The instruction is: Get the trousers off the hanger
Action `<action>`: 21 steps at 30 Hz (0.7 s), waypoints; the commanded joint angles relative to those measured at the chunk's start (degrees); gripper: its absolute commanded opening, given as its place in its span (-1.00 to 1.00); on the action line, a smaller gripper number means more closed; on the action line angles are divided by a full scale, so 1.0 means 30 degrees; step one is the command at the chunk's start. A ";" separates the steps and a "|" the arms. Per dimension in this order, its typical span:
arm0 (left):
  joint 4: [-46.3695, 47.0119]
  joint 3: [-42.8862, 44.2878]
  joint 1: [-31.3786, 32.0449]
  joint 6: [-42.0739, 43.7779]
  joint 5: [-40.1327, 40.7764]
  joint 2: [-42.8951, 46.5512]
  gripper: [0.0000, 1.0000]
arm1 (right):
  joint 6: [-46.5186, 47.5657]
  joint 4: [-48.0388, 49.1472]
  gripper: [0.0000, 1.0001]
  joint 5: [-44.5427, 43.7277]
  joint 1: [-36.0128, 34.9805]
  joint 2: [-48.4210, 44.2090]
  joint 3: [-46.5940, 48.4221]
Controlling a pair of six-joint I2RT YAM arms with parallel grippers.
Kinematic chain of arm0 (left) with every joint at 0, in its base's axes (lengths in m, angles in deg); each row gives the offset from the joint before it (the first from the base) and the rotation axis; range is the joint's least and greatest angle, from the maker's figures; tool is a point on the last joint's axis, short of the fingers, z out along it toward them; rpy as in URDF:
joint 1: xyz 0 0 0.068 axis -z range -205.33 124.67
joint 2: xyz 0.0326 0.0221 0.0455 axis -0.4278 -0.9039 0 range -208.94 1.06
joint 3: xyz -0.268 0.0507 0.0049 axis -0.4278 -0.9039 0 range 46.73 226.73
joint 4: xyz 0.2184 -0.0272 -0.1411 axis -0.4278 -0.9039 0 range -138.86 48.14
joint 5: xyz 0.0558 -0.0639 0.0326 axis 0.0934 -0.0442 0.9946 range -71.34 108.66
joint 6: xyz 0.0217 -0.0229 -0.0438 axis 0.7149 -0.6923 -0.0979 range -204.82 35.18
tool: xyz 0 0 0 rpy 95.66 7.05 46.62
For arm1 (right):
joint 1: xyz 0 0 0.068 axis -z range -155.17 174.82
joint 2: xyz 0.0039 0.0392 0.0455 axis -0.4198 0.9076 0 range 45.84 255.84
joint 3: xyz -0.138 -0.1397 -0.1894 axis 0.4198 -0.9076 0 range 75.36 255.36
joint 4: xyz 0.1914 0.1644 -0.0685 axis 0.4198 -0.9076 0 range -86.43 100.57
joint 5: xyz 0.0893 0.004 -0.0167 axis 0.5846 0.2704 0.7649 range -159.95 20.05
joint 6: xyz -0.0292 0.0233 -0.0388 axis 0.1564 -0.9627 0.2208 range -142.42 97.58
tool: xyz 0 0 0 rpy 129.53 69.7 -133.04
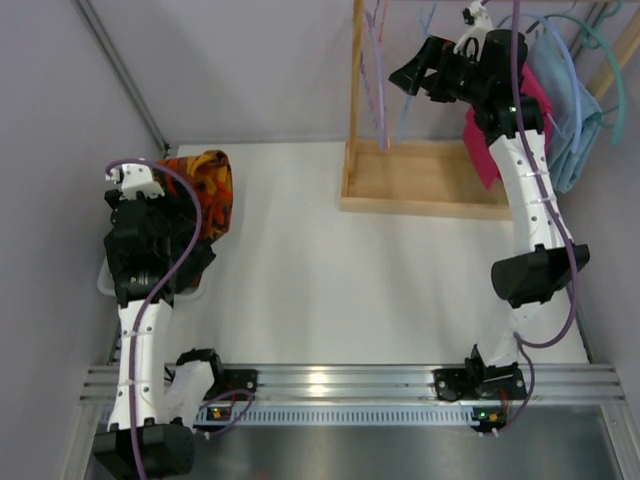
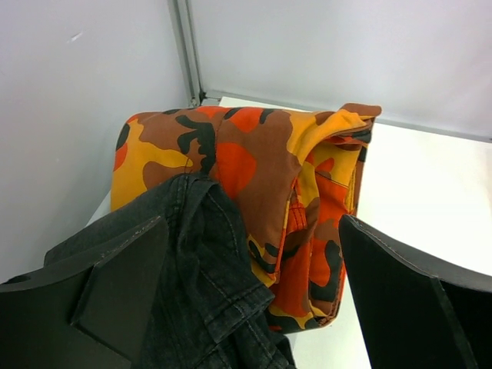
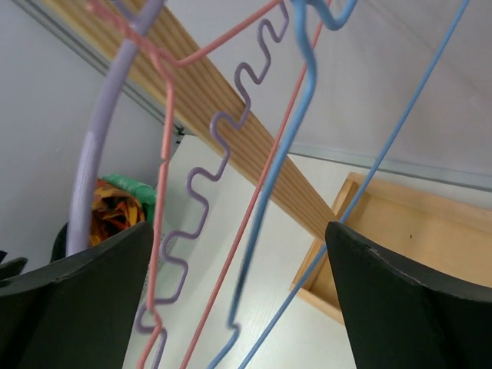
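My right gripper point(image 1: 407, 74) is open, raised at the wooden rack point(image 1: 420, 175). In the right wrist view its fingers point(image 3: 400, 300) straddle bare wire hangers: a purple one point(image 3: 201, 192), a pink one point(image 3: 254, 207) and a blue one point(image 3: 288, 146). It holds none of them. A magenta garment point(image 1: 487, 150) and a light blue garment point(image 1: 575, 125) hang at the rack's right end, behind the right arm. My left gripper point(image 2: 254, 307) is open above dark denim trousers point(image 2: 207, 284) lying beside folded orange camouflage trousers point(image 2: 254, 161), which also show in the top view point(image 1: 205, 190).
The rack's slanted wooden post point(image 3: 254, 146) and tray base point(image 3: 407, 246) stand close to the right fingers. A grey wall point(image 2: 69, 123) runs along the left, next to the clothes pile. A teal hanger point(image 1: 600, 45) hangs at the far right.
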 commanded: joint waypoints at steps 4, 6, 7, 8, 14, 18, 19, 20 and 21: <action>0.0503 0.0694 0.0003 -0.0271 -0.2128 -0.0159 0.96 | 0.2235 -0.0562 0.99 -0.0933 0.0161 -0.4328 -0.1566; 0.0532 0.0812 0.0032 -0.0388 -0.2251 -0.0365 0.97 | 0.2791 -0.0739 0.99 -0.1081 0.0306 -0.4829 -0.1861; 0.0590 0.0841 0.0032 -0.0418 -0.2367 -0.0453 0.97 | 0.2997 -0.0972 0.99 -0.1081 0.0365 -0.5296 -0.2066; 0.0706 0.0929 0.0061 -0.0447 -0.2513 -0.0628 0.97 | 0.3260 -0.1062 0.99 -0.0936 0.0424 -0.5503 -0.2126; 0.1117 0.1134 0.0353 -0.0536 -0.3509 -0.1186 0.97 | 0.3706 -0.1647 0.99 0.1168 0.1711 -0.7115 -0.2391; 0.1322 0.1311 0.1318 0.0078 -0.3570 -0.1392 0.97 | 0.1656 -0.0656 0.99 0.5037 0.5720 -0.7614 -0.2768; 0.1439 0.1281 0.1930 0.0225 -0.3541 -0.1392 0.97 | 0.1362 -0.0362 0.99 0.5390 0.6394 -0.7905 -0.2887; 0.1614 0.1223 0.2284 0.0516 -0.3511 -0.1363 0.96 | 0.1127 -0.0214 0.99 0.5713 0.7387 -0.7995 -0.2975; 0.1935 0.1164 0.2635 0.0635 -0.3511 -0.1275 0.97 | 0.1095 -0.0126 0.99 0.5687 0.7774 -0.8112 -0.2918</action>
